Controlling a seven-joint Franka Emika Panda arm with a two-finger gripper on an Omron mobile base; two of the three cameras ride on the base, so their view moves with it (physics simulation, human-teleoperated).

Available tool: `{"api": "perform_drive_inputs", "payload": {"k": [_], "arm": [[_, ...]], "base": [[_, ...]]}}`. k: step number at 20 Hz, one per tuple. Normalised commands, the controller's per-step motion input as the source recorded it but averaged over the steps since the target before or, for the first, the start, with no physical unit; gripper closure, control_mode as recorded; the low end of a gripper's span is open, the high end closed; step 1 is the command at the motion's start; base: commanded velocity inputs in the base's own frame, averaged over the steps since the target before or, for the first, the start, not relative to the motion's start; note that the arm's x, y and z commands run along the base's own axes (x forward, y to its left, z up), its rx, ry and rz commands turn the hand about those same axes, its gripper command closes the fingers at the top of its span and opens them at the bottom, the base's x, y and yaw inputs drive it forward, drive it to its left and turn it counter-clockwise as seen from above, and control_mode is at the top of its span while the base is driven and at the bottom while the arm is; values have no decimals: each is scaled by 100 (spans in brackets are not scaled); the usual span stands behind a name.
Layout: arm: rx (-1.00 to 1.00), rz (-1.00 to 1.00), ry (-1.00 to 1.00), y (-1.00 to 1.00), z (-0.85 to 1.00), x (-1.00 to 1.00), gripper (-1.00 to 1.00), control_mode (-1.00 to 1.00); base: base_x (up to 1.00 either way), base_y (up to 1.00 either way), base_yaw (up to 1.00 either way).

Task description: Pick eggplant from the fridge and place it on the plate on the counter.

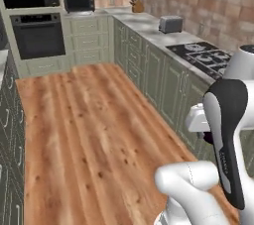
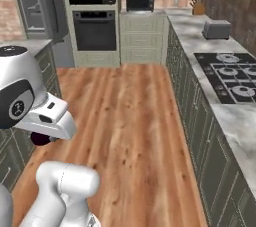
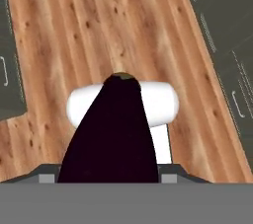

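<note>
Filling the near middle of the hand view: eggplant (image 3: 111,134), dark purple, almost black, sitting between the tips of the gripper (image 3: 106,176), jaws pinched in tight on its wide end. Showing too as a dark blob under the hand in the right base view (image 2: 41,138), and as a dark sliver beside the hand in the left base view (image 1: 209,135).

Judging the pick as done: eggplant already out of the fridge (image 2: 37,6), riding in the grip above bare wood floor (image 3: 74,30), well apart from any shelf. Leaving the carry and the set-down still to do. Not spotting the plate in these pictures, so not able to say how near the drop-off is. Passing alongside the counter (image 2: 200,31) with toaster (image 2: 216,30) and hob (image 2: 232,76) on it.

Pointing away from the hand: long axis running along the gripper's own line, broad end low by the fingertips, narrowing toward a small brownish stem cap (image 3: 122,76) at the far end. Leaning slightly off centre in the hand view, tip tilting a little to one side. Hanging mostly downward toward the floor, judging by the boards behind it
</note>
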Motion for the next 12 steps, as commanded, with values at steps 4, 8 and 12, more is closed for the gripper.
{"api": "perform_drive_inputs", "payload": {"k": [4, 8, 12], "arm": [[0, 0, 0, 0, 0, 0, 100, 100], [0, 0, 0, 0, 0, 0, 100, 100], [0, 0, 0, 0, 0, 0, 100, 100]], "base": [[100, -99, 37], [100, -97, 28], [100, -88, 26]]}}
